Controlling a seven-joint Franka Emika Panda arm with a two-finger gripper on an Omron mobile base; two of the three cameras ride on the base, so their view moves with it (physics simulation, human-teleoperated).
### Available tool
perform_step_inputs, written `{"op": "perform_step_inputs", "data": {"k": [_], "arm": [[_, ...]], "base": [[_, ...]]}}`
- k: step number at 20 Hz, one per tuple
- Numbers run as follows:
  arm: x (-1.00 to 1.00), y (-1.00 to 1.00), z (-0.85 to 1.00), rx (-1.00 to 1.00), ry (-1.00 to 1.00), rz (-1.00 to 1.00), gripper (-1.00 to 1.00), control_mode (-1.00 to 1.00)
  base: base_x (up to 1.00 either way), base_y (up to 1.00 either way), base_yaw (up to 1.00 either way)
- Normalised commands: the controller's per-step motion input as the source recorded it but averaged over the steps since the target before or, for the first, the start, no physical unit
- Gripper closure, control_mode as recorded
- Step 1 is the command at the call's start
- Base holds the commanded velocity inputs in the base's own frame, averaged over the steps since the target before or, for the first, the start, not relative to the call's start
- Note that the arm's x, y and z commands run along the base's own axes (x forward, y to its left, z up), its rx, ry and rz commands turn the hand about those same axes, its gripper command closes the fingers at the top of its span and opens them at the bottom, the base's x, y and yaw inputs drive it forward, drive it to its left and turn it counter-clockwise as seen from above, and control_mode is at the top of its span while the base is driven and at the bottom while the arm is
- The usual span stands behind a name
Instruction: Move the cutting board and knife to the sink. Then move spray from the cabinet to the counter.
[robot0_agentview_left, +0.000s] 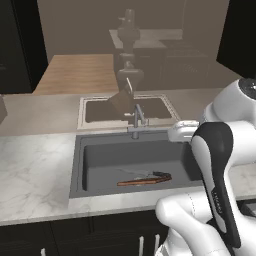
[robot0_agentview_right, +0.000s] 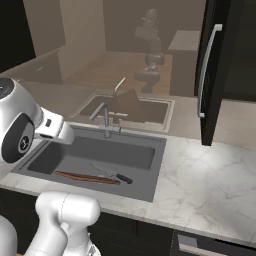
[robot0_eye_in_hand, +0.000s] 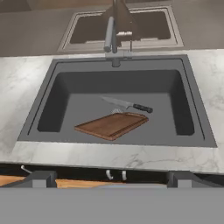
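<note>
Down on the floor of the sink (robot0_eye_in_hand: 199, 131) lay the cutting board (robot0_eye_in_hand: 111, 125), flat and turned a little askew. At its one o'clock side, as the hand view showed it, rested the knife (robot0_eye_in_hand: 127, 105), black handle toward three o'clock and pale blade toward nine, just beside the board's far edge (touching or not, I couldn't say). Behind the basin at twelve o'clock stood the faucet (robot0_eye_in_hand: 112, 37). Marble counter (robot0_eye_in_hand: 13, 105) ran around the sink. The gripper (robot0_eye_in_hand: 111, 179) hung in front of the counter, over the floor, its fingertips (robot0_eye_in_hand: 41, 178) set wide apart, holding nothing. At about two o'clock in the right base view stood the tall dark cabinet (robot0_agentview_right: 220, 70).
</note>
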Motion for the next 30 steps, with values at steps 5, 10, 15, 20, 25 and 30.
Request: {"op": "perform_step_inputs", "data": {"k": [5, 10, 15, 20, 25, 30], "arm": [[-0.45, -0.01, 0.05, 0.00, -0.02, 0.01, -1.00, -1.00], [0.00, 0.00, 0.00, 0.00, 0.00, 0.00, -1.00, 1.00], [0.00, 0.00, 0.00, 0.00, 0.00, 0.00, -1.00, 1.00], [0.00, 0.00, 0.00, 0.00, 0.00, 0.00, -1.00, 1.00], [0.00, 0.00, 0.00, 0.00, 0.00, 0.00, -1.00, 1.00], [0.00, 0.00, 0.00, 0.00, 0.00, 0.00, -1.00, 1.00]], "base": [[0.00, 0.00, 0.00], [-0.95, -0.34, 0.02], [-1.00, -0.35, 0.00], [-0.81, -0.56, 0.00], [-0.19, -0.69, -0.05], [0.00, -0.87, -0.03]]}}
